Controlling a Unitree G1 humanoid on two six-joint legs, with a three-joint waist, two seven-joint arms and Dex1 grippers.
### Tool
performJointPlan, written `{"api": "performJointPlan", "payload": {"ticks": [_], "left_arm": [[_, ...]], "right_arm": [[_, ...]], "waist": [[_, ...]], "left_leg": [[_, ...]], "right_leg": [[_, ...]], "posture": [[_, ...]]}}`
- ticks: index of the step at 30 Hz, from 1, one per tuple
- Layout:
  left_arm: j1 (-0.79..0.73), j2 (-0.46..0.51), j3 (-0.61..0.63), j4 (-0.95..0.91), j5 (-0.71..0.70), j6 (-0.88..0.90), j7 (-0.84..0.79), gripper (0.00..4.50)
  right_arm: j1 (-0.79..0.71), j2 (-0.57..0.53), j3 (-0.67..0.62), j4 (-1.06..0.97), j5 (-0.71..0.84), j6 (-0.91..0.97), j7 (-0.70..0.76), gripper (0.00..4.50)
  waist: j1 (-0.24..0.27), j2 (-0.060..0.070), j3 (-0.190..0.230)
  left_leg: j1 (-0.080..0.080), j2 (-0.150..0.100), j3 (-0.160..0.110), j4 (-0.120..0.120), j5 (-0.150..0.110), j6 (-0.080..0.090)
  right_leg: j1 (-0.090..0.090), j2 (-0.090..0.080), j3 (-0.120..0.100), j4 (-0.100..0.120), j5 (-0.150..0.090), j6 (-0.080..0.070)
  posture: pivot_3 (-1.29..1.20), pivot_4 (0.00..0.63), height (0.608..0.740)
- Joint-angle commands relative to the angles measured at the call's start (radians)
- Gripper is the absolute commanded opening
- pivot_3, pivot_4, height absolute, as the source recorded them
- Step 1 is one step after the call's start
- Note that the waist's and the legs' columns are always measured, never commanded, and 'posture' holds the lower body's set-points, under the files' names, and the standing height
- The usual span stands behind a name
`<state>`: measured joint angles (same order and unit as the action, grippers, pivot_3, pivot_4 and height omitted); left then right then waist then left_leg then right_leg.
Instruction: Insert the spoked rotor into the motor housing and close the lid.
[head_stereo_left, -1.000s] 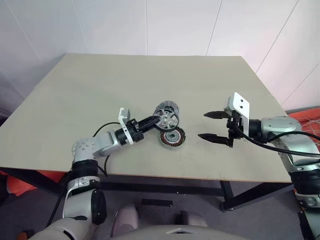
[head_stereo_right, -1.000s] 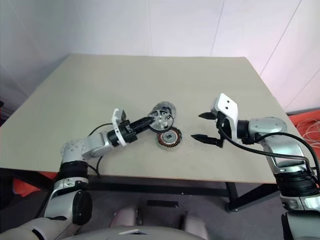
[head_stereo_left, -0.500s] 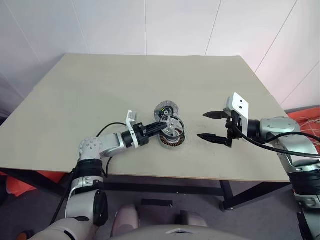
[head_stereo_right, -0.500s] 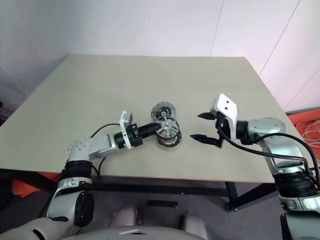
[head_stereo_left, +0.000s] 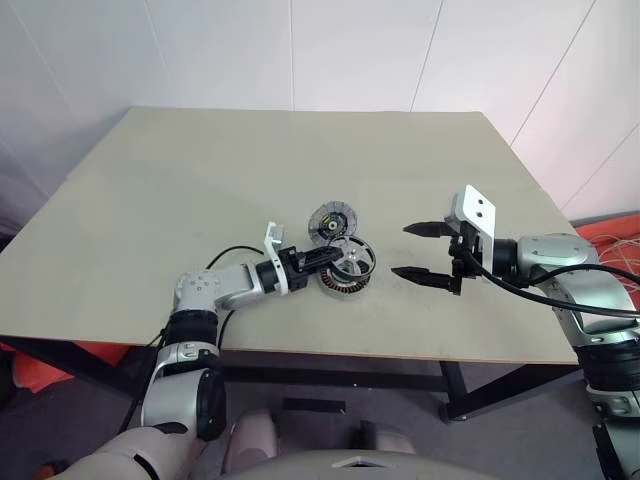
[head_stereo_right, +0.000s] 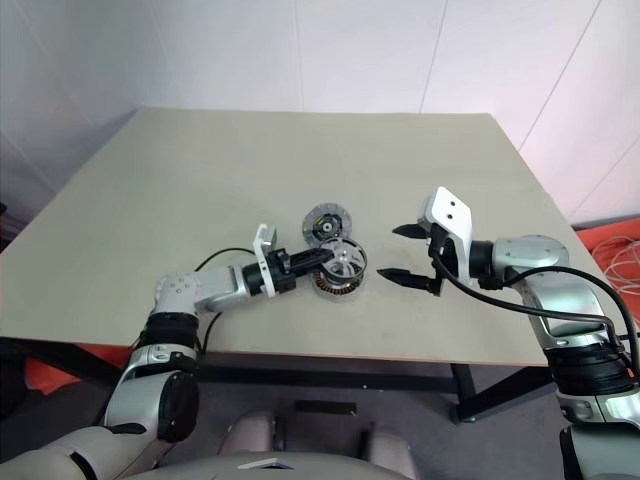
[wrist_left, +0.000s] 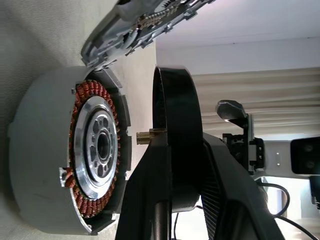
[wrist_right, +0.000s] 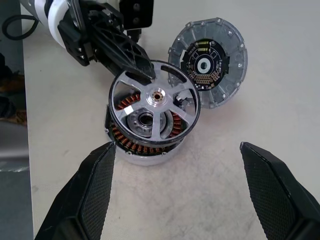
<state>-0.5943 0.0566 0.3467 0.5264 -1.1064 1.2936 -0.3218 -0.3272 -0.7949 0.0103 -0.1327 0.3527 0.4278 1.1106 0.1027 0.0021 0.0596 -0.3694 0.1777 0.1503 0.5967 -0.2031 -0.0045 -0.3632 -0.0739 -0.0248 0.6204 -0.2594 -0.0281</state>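
The round motor housing (wrist_right: 142, 137), a pale grey shell with a ring of copper-brown windings around a silver hub, sits on the beige wooden table (head_stereo_left: 200, 190). Directly over it, not yet seated, hangs the spoked rotor (wrist_right: 155, 100), a wheel with a thick black rim and shiny silver spokes. The left gripper (head_stereo_left: 325, 262) pinches the rotor's rim between its two black fingers (wrist_right: 125, 52), on the edge away from the right arm. A short brass shaft on the rotor points at the housing's hub with a gap between them. Just beyond the housing lies the lid (wrist_right: 207, 62), a slotted silver-grey disc with a dark centre. The right gripper (head_stereo_left: 418, 252) hovers near the housing, its fingers spread wide and empty.
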Motion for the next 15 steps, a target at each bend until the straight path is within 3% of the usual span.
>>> {"api": "performJointPlan", "payload": {"ticks": [1, 4, 15], "left_arm": [[-0.038, -0.006, 0.012, 0.008, 0.02, -0.013, -0.011, 0.41], [-0.041, -0.007, 0.005, 0.007, 0.044, -0.01, -0.017, 0.41], [-0.034, -0.014, 0.044, -0.039, 0.049, 0.02, 0.007, 3.96]], "right_arm": [[-0.01, -0.002, -0.014, -0.043, 0.016, 0.001, -0.005, 4.5], [-0.011, -0.002, -0.014, -0.044, 0.017, 0.002, -0.007, 4.5], [-0.014, 0.0, -0.011, -0.04, 0.015, 0.002, -0.008, 4.5]], "waist": [[0.0, 0.0, 0.0], [0.0, 0.0, 0.0], [0.0, 0.0, 0.0]], "left_leg": [[0.0, 0.0, 0.0, 0.0, 0.0, 0.0], [0.0, 0.0, 0.0, 0.0, 0.0, 0.0], [0.001, 0.0, 0.0, 0.0, 0.0, 0.001]], "right_leg": [[0.0, 0.0, 0.0, 0.0, 0.0, 0.0], [0.0, 0.0, 0.0, 0.0, 0.0, 0.0], [0.001, 0.0, 0.0, 0.0, 0.0, 0.0]], "posture": [[0.0, 0.0, 0.74], [0.0, 0.0, 0.74], [0.0, 0.0, 0.74]]}}
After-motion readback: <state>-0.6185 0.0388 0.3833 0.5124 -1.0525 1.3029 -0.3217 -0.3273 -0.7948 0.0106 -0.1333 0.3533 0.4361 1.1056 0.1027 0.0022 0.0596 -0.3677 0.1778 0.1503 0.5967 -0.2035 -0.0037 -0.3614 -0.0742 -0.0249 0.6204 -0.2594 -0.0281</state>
